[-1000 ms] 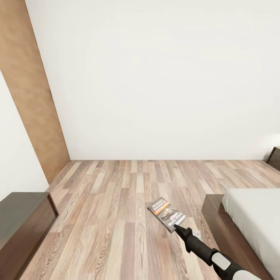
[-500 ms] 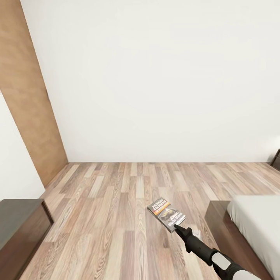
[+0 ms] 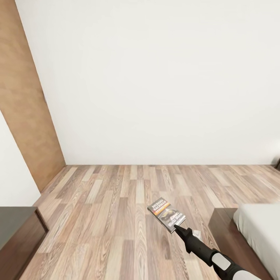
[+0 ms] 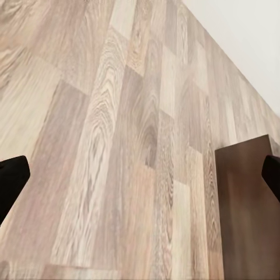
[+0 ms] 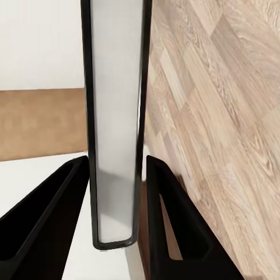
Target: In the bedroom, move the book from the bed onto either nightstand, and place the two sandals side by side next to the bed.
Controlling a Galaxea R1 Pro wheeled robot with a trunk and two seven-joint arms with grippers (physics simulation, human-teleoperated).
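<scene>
The right gripper (image 3: 177, 228) pinched the book (image 3: 166, 214) at lower center, carrying it toward a nightstand.

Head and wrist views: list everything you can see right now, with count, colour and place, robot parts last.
book: one, dark cover with orange band, held above the floor, centre-right of the head view
bed: one, dark brown frame, light-grey mattress, lower right
cabinet: one, dark brown, lower left corner
door: one, light brown, left wall
floor: wood planks, across the lower half
wall: white, ahead
right end effector: one, black, shut on the book's edge
left end effector: one, black fingertips apart, over floor and a cabinet corner
</scene>
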